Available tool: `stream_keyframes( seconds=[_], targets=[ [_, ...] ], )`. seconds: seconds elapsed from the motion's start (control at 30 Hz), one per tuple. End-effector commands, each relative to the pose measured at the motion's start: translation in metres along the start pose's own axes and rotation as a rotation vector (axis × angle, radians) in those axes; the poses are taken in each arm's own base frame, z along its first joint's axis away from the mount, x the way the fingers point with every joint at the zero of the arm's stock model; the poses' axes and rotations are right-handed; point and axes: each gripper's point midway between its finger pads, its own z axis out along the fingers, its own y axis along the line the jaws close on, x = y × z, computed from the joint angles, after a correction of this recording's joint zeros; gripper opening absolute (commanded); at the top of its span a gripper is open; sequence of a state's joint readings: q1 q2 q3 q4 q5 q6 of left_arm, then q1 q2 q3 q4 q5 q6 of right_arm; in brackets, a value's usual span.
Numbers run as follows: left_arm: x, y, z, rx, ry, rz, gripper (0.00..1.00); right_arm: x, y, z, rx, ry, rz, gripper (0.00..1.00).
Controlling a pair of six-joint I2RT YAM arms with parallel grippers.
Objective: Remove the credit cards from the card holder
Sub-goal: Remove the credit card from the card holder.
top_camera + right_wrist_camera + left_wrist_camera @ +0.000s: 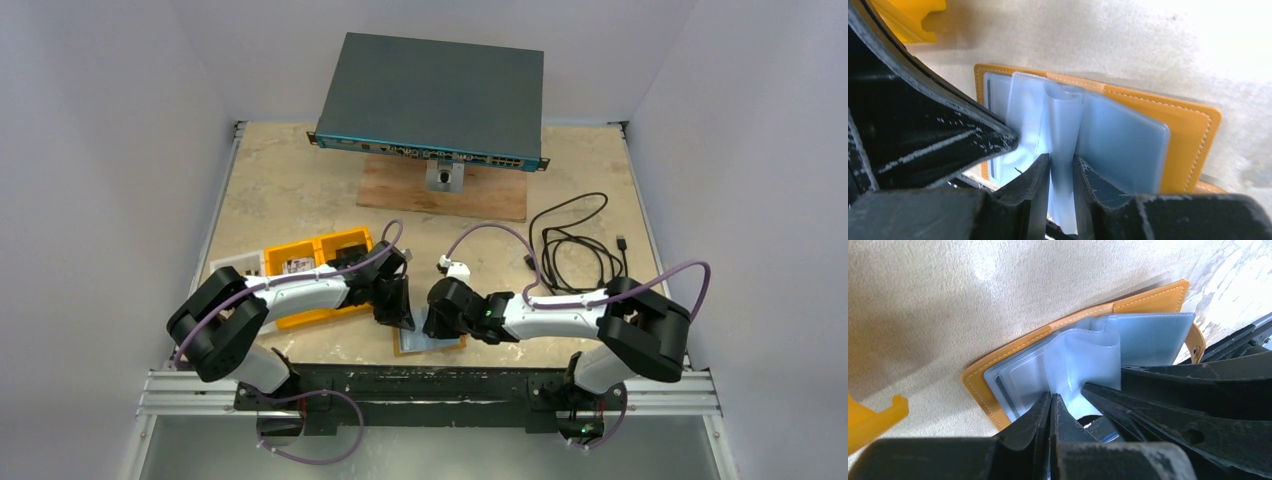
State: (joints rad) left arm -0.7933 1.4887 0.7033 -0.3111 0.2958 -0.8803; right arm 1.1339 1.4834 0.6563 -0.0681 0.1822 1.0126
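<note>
Beige mottled tabletop (300,190), white walls on three sides. Landmark: yellow-orange tray (277,262). Card holder (440,344) lies open and flat just right of the tray, slightly nearer the arm bases, tan cover down, clear plastic sleeves (1128,135) facing up. Both arms meet over it. Left gripper (1050,397), on the tray side of the holder: fingers pressed together with the tips against the sleeve stack; not possible to tell whether any film is nipped between them. Right gripper (1060,162), on the side away from the tray: opening around a raised fold of sleeve, which stands up between its fingers. Credit cards: not clearly separable from the sleeves; a pale rounded-corner outline in the pocket nearest the tray may be one. Handling judgement: sleeves are soft, glossy and buckle readily, so pulling on film lifts the whole light holder rather than freeing a card. Cards should be thin, stiff and slick. Best hold is probably a card's exposed short edge at the pocket mouth, with the other claw pinning the leather cover.
</note>
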Motion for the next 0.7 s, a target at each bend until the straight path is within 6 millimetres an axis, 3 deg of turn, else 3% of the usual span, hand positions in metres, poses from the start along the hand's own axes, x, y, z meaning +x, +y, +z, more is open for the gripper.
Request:
stream_keyframes(
  seconds=[0.0,0.27,0.67],
  targets=[
    [-0.009,-0.007,-0.005,0.007,-0.042,0.011,0.00,-0.002,-0.010,-0.020,0.031,-0.001,-0.016,0.25],
    [-0.009,-0.023,-0.017,0.065,-0.045,0.049,0.00,-0.029,0.007,-0.049,-0.012,-0.085,-0.017,0.44],
    [-0.008,-0.064,-0.020,0.166,-0.023,0.083,0.06,-0.044,-0.002,-0.074,0.018,-0.148,0.011,0.45]
  ],
)
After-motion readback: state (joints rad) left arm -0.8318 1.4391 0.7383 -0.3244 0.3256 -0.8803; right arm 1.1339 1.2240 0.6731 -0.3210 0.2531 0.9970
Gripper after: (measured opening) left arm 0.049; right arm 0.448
